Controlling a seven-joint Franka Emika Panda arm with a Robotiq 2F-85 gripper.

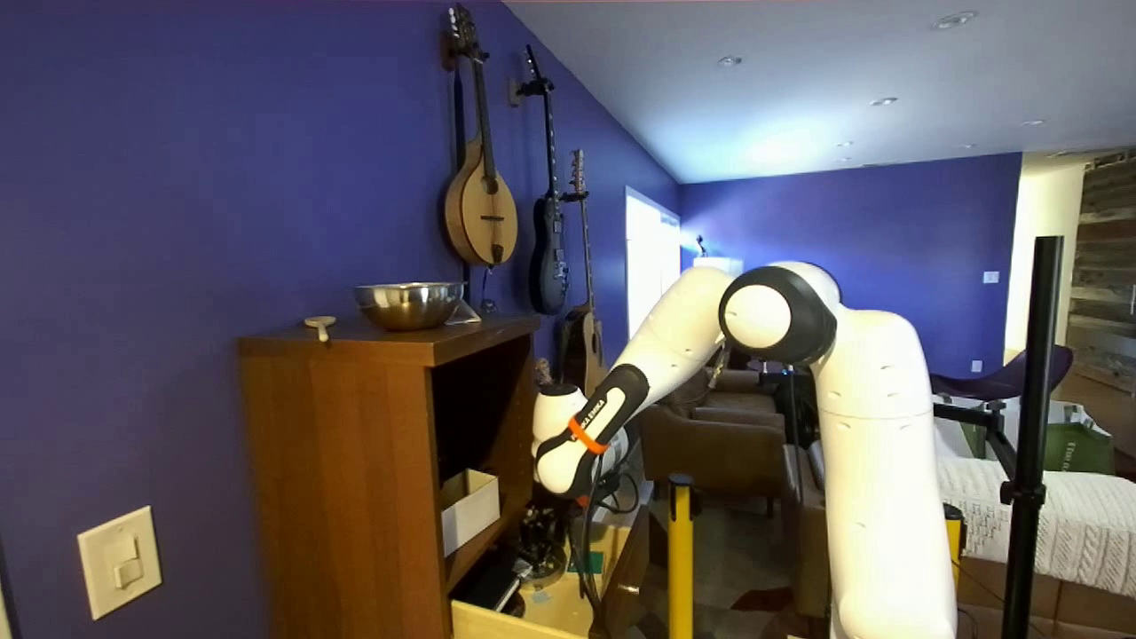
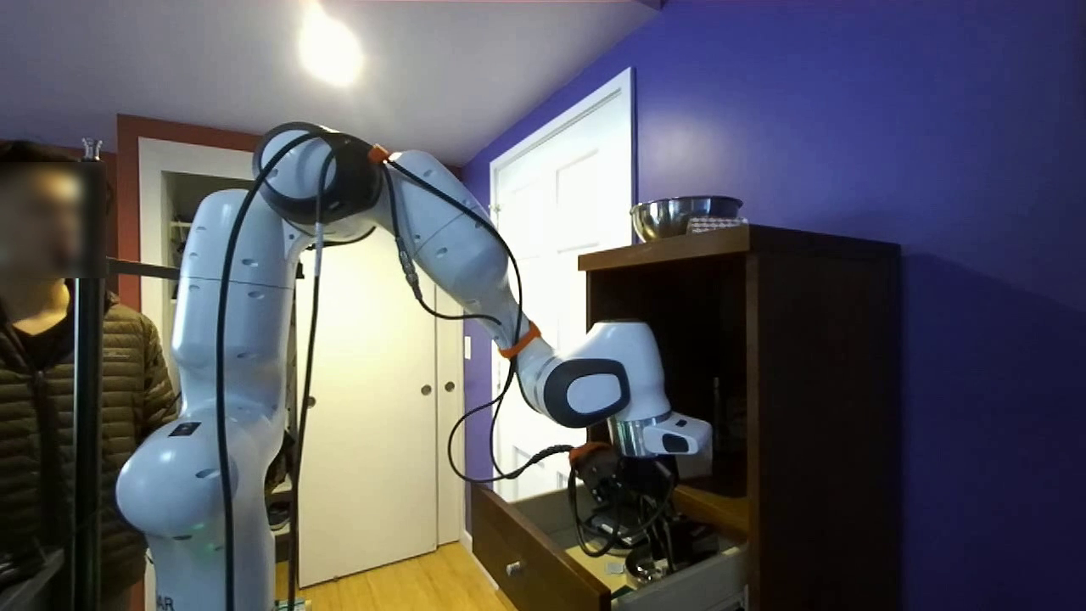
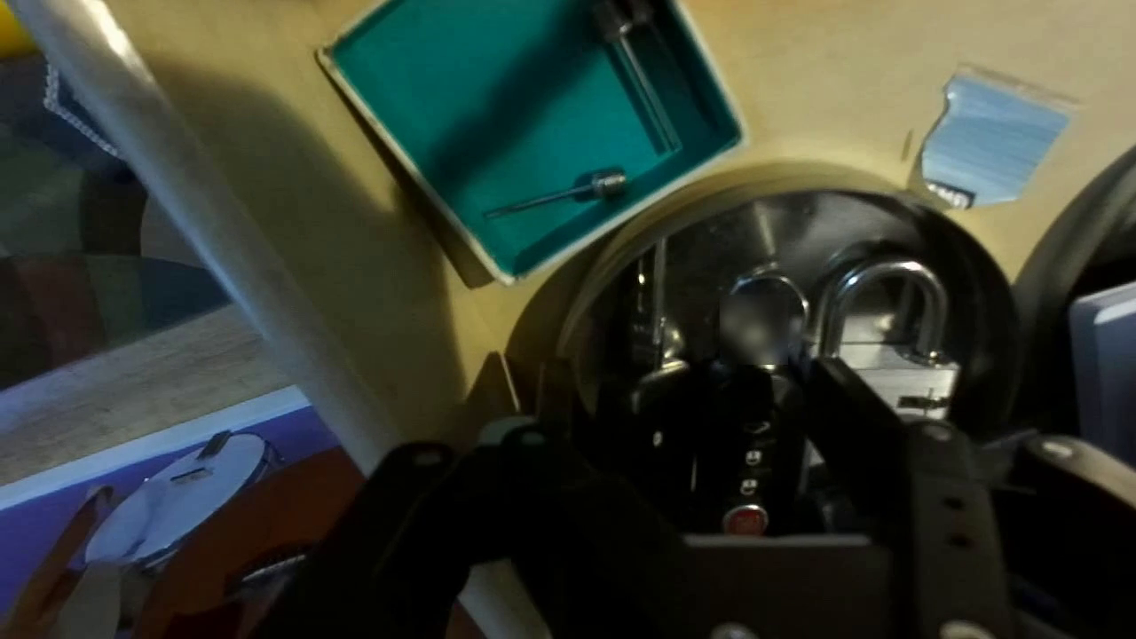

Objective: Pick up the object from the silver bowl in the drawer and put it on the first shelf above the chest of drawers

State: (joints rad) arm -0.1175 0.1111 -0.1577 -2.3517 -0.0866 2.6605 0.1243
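Drawer (image 3: 825, 71) (pale) — silver bowl (image 3: 710, 235), teal-lined box (image 3: 479, 62)

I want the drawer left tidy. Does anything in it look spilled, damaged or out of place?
Yes: a blue scrap lies in the drawer, just outside the silver bowl. One edge is ragged, as if torn, so it may be litter. I see no spill.

My black two-fingered pincer (image 3: 692, 382) looks matt. I see smooth, glossy metal in the round silver bowl (image 3: 799, 217), smooth matt wood in the shallow pale-yellow drawer box (image 3: 852, 62), satin-smooth wood in the tall brown cabinet (image 1: 346, 479), rough knit in the white cable-patterned cloth (image 1: 1083, 532).
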